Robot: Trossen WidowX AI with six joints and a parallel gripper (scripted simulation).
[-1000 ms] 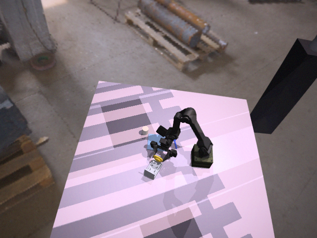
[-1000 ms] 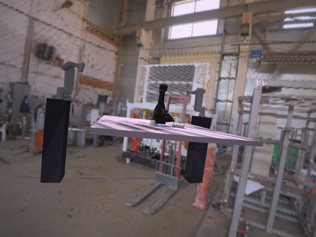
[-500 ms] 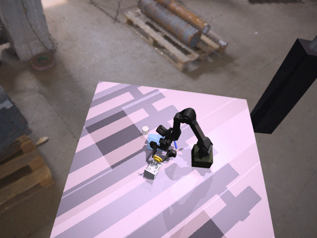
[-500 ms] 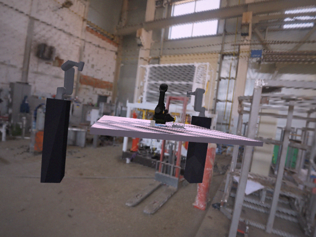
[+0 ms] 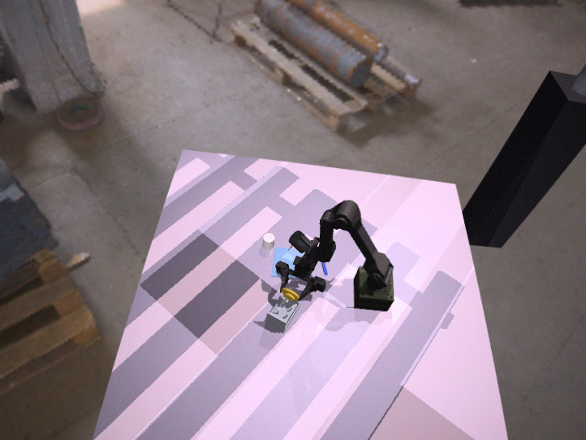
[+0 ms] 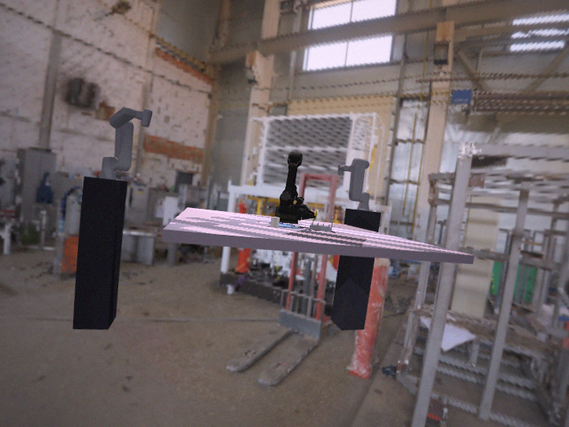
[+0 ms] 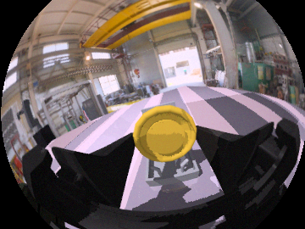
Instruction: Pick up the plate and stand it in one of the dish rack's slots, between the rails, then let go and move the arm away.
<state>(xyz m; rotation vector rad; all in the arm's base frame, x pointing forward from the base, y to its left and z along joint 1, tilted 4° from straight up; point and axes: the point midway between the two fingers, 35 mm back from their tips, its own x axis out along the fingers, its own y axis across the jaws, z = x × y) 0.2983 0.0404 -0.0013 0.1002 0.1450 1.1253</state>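
Observation:
The yellow plate (image 5: 290,294) (image 6: 315,215) (image 7: 165,133) is gripped by opposite edges between the fingertips, its face toward the wrist camera. My gripper (image 5: 290,294) (image 7: 164,133) is shut on it. The plate is tilted near upright and is held over the near end of the grey dish rack (image 5: 277,324) (image 6: 320,227). The rack also shows in the wrist view (image 7: 186,177), below and partly behind the plate. The plate hides part of the rack. Whether its lower edge is between the rails or touches them, I cannot tell.
A white cylinder (image 5: 268,242) (image 6: 274,221) stands beyond a light blue square (image 5: 279,256), which lies partly under the arm. A thin blue stick (image 5: 325,269) lies between the square and the arm's base (image 5: 373,301).

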